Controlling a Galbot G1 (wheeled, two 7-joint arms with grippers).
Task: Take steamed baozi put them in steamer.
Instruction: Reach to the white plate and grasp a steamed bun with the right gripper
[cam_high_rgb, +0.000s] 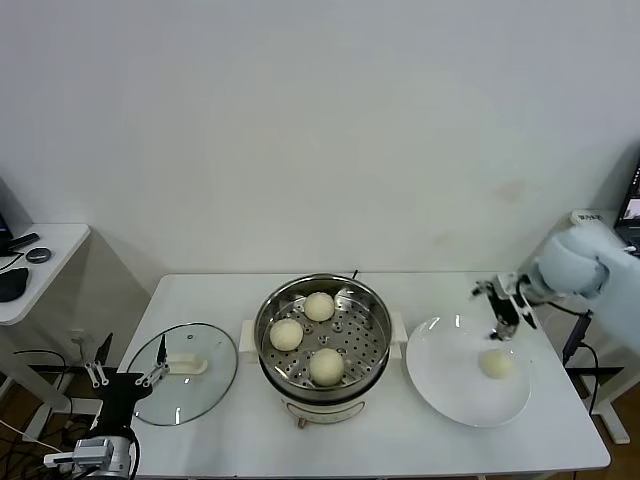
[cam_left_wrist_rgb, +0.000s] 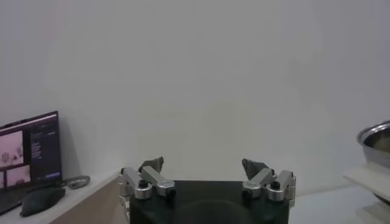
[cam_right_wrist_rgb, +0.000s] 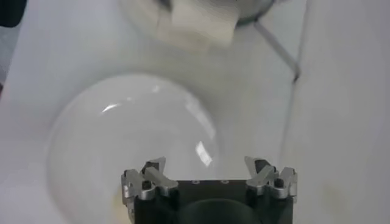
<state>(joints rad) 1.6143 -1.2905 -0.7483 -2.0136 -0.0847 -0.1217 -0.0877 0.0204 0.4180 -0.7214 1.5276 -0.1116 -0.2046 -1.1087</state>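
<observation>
The steel steamer (cam_high_rgb: 268, 318) stands mid-table with three steamed baozi on its perforated tray: one at the back (cam_high_rgb: 319, 306), one on the left (cam_high_rgb: 286, 334), one at the front (cam_high_rgb: 326, 366). Another baozi (cam_high_rgb: 496, 364) lies on the white plate (cam_high_rgb: 445, 385) to the right. My right gripper (cam_high_rgb: 507, 309) hovers open and empty over the plate's far edge, just behind and above that baozi; its wrist view shows the plate (cam_right_wrist_rgb: 91, 158) under the gripper (cam_right_wrist_rgb: 207, 167). My left gripper (cam_high_rgb: 125, 375) is parked open at the table's front left corner, seen in its own view (cam_left_wrist_rgb: 204, 167).
A glass lid (cam_high_rgb: 205, 390) with a white handle lies left of the steamer. A side table (cam_high_rgb: 50, 260) with a mouse stands at the far left. A black cable (cam_high_rgb: 575, 335) hangs off the table's right edge.
</observation>
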